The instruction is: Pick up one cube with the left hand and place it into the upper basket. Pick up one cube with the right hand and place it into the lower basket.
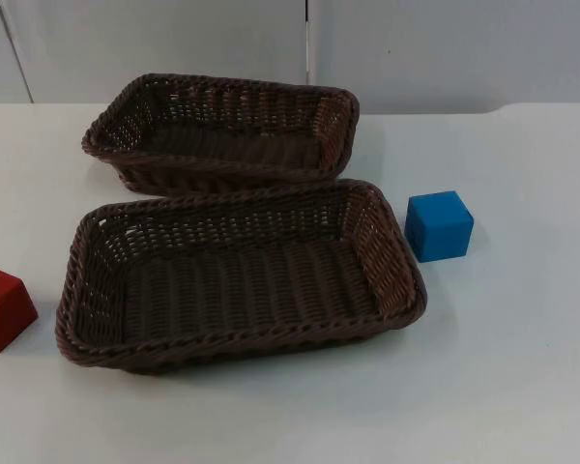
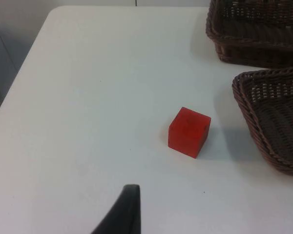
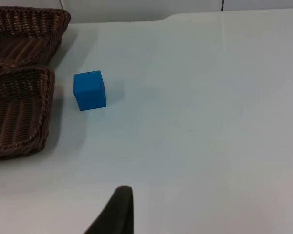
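Looking down at the tabletop (image 1: pixel 522 387), you had two woven baskets set one behind the other in the middle: the upper basket (image 1: pixel 222 169) toward the wall and the lower basket (image 1: pixel 237 343) nearer, their rims nearly touching. Neither held a cube, so by my reading both picks were still to do.

That layout suited the split of work. The red cube (image 1: pixel 2 306) sat on the tabletop just beside the lower basket's left end, on the left arm's side; the blue cube (image 1: pixel 440 225) sat just beside that basket's right end, on the right arm's side. Each was apart from the wicker, with free room around it for fingers to come down.

From the left wrist, the red cube (image 2: pixel 189 132) lay ahead of the left tool (image 2: pixel 122 212), well apart from it and off toward the baskets. From the right wrist, the blue cube (image 3: pixel 90 90) lay ahead of the right tool (image 3: pixel 115 212), also well apart. You could see just one dark fingertip of each tool, so I cannot tell how wide either stood; neither had hold of anything
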Robot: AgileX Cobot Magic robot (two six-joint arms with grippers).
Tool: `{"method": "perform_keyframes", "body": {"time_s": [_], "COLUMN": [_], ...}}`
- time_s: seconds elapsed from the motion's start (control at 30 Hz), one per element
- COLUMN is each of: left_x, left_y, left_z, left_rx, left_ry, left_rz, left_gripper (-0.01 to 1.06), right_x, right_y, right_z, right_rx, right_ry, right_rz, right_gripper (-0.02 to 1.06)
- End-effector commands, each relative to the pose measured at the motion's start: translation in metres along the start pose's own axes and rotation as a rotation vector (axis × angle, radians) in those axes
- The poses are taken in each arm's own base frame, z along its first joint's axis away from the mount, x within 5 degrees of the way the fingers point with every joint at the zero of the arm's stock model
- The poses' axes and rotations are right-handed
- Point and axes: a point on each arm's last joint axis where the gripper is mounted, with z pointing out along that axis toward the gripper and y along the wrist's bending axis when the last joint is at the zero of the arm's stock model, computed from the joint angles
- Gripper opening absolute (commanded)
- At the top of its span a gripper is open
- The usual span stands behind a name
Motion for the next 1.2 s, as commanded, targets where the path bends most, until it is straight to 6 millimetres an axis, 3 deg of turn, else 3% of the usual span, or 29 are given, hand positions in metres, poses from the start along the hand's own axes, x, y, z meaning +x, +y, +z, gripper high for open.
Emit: {"method": "perform_keyframes", "body": {"time_s": [0.0,1.17], "left_x": [0.0004,0.0004], "left_y": [0.0001,0.0000], "left_z": [0.0003,0.0003], "left_rx": [-0.002,-0.002], "left_ry": [-0.007,-0.007], "left_rz": [0.001,0.006], "left_gripper": [1.05,1.05], "right_x": [0.0012,0.0016], "right_y": [-0.0006,-0.0006], "right_z": [0.0011,0.0015], "right_rx": [0.008,0.009], "right_ry": [-0.003,0.000], "right_rz": [-0.024,-0.043], "right_gripper": [1.05,1.05]}}
